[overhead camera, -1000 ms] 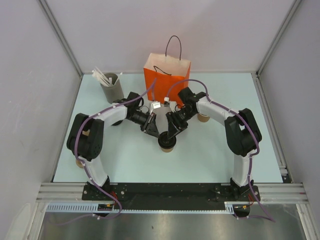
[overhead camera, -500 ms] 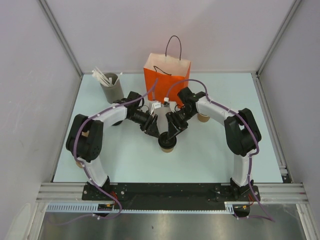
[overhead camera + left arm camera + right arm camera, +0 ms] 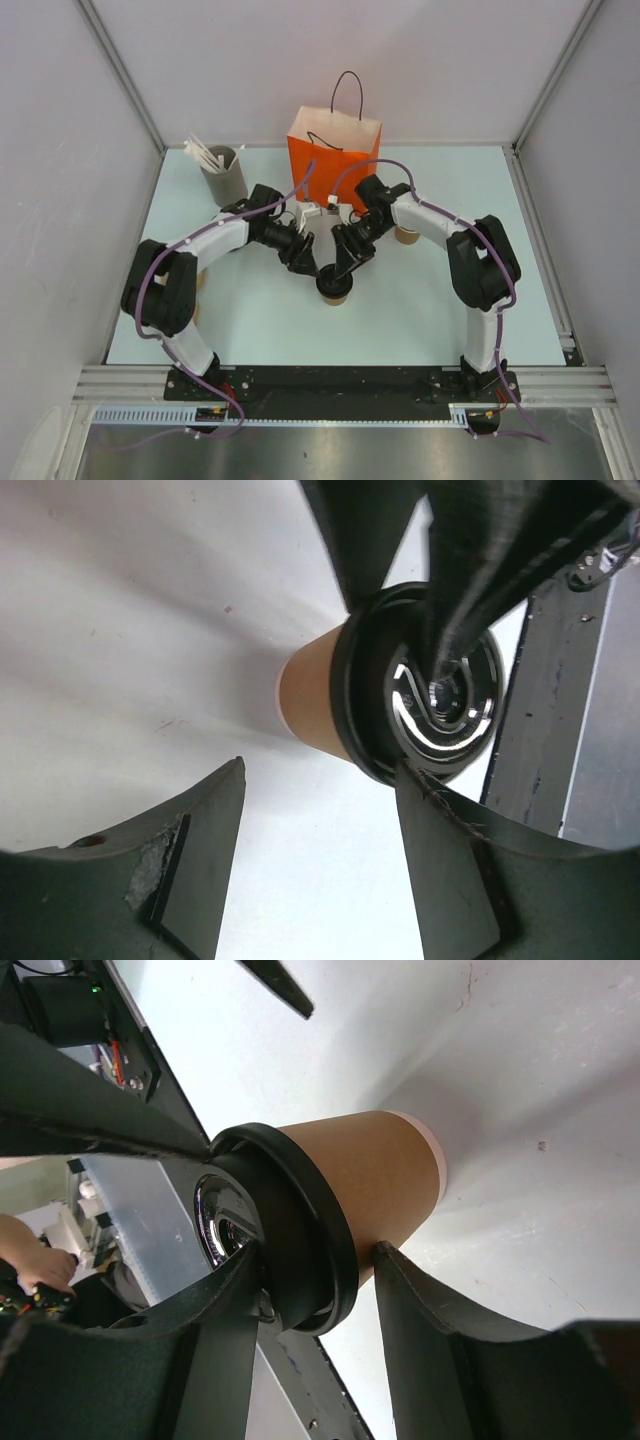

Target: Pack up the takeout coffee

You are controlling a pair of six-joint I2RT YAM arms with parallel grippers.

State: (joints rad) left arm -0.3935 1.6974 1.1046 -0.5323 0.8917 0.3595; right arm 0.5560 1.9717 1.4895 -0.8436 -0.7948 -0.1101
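- Nearest, both arm bases sit bolted at the table's (image 3: 430,300) front edge, and the two arms bend inward to meet near its middle.
- Between them the takeout coffee (image 3: 334,286) stands upright on the pale table top, a tan paper cup with its black lid (image 3: 440,695) on.
- On the cup's left side, the left gripper (image 3: 320,780) has its jaws spread wide and clamps nothing. In the left wrist view the cup shows beyond the gap, and one finger (image 3: 450,870) reaches up to the lid's rim; I cannot tell whether it touches.
- From the cup's other side, the right gripper (image 3: 320,1250) is closed about the cup's top: one finger (image 3: 215,1340) lies over the lid's upper face, and the other (image 3: 430,1330) presses the tan wall just under the lid's rim.
- Farther back, a tan round thing (image 3: 405,237) shows just beside the right arm, mostly hidden by it.
- Toward the far left stands a grey holder (image 3: 225,180) with white sticks (image 3: 205,155) leaning out of it.
- Farthest, at the back edge, an orange paper bag (image 3: 335,160) stands upright with its mouth open and a thin dark handle looping above.
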